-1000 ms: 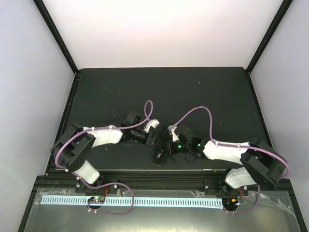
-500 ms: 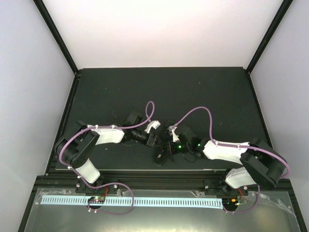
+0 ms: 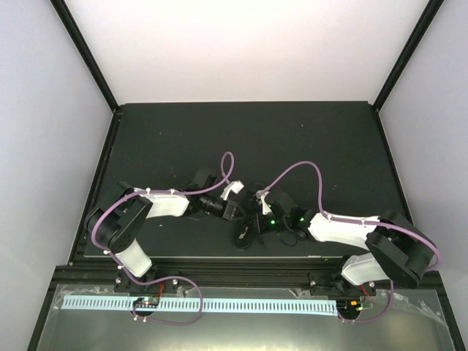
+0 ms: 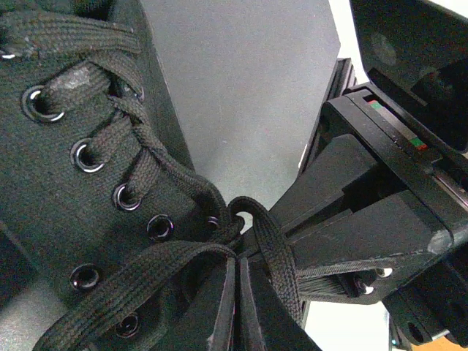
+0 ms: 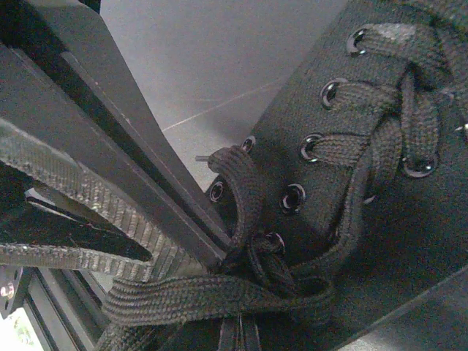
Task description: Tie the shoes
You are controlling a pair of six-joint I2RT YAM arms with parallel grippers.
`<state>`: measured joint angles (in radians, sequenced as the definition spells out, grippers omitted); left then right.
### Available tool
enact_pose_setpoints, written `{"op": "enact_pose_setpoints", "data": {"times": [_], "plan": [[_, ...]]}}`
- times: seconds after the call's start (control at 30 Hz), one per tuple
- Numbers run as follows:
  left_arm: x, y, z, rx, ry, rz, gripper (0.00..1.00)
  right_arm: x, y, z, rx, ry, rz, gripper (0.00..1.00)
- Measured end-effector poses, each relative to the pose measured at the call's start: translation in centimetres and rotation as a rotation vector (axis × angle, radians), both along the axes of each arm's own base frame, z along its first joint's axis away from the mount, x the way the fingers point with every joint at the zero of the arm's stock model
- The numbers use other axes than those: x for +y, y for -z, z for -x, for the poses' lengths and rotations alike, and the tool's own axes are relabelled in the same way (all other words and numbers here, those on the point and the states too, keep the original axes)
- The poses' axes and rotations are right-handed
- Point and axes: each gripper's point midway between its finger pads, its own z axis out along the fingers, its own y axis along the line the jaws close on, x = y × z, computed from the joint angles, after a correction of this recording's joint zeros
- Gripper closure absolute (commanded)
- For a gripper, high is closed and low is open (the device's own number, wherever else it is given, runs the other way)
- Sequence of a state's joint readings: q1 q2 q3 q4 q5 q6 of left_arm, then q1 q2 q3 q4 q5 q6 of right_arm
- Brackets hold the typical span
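The small black lace-up shoe (image 3: pixel 246 229) lies on the dark mat between my two grippers. It fills the left of the left wrist view (image 4: pixel 58 183) and the right of the right wrist view (image 5: pixel 365 183), with its metal eyelets showing. My left gripper (image 3: pixel 235 211) meets it from the left. Its jaws (image 4: pixel 238 265) are pressed together under a flat black lace (image 4: pixel 146 274) at the knot. My right gripper (image 3: pixel 257 219) meets it from the right. Its jaws (image 5: pixel 238 327) are shut under another lace strand (image 5: pixel 190 300). The two grippers are almost touching.
The black mat (image 3: pixel 248 139) stretches far behind the shoe. White walls with black corner posts (image 3: pixel 84 51) enclose it. A metal rail (image 3: pixel 219 270) runs along the near edge. Purple cables (image 3: pixel 307 170) arch over both wrists.
My left arm's elbow has swung slightly inward and its gripper has edged a little to the right, toward the shoe. The right arm and the shoe have hardly moved.
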<state>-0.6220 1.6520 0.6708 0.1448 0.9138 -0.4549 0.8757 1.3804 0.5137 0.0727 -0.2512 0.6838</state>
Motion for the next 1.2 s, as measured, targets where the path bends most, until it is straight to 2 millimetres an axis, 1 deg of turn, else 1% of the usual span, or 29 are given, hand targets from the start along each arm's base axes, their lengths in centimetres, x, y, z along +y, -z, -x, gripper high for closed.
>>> {"op": "enact_pose_setpoints", "data": {"times": [0.1, 0.2, 0.3, 0.4, 0.47, 0.57, 0.67, 0.77, 0.97, 1.07, 1.2], "plan": [[-0.1, -0.2, -0.2, -0.005, -0.005, 0.01, 0.98, -0.3, -0.3, -0.2, -0.013, 0.013, 0.006, 0.96], [-0.2, -0.2, -0.2, -0.009, -0.011, 0.017, 0.98, -0.8, -1.0, -0.3, -0.033, 0.03, 0.013, 0.88], [-0.1, 0.0, -0.1, -0.003, -0.019, 0.016, 0.98, -1.4, -2.0, -0.5, -0.06, 0.053, 0.014, 0.76], [0.0, 0.1, 0.0, 0.001, -0.024, 0.012, 0.99, -2.1, -3.3, -0.6, -0.095, 0.078, 0.009, 0.68], [0.1, 0.2, 0.0, 0.002, -0.028, 0.011, 0.98, -2.5, -4.1, -0.7, -0.113, 0.092, 0.003, 0.65], [0.2, 0.1, 0.0, 0.001, -0.034, 0.01, 0.99, -2.9, -4.7, -0.6, -0.119, 0.105, 0.0, 0.64], [0.3, -0.2, 0.1, -0.009, -0.04, 0.017, 0.98, -2.7, -4.8, -0.1, -0.114, 0.097, -0.005, 0.62], [0.3, -0.3, 0.1, -0.014, -0.043, 0.022, 0.98, -1.9, -4.5, 0.9, -0.094, 0.07, -0.008, 0.58], [0.4, -0.1, 0.1, -0.01, -0.047, 0.018, 0.98, -0.3, -2.8, 2.5, -0.033, 0.022, 0.01, 0.57], [0.4, -0.1, 0.1, -0.01, -0.049, 0.018, 0.99, 0.4, -2.3, 2.8, -0.016, 0.004, 0.022, 0.59], [0.4, -0.1, 0.1, -0.008, -0.052, 0.017, 0.98, 1.2, -2.6, 2.7, -0.016, -0.005, 0.013, 0.58]]}}
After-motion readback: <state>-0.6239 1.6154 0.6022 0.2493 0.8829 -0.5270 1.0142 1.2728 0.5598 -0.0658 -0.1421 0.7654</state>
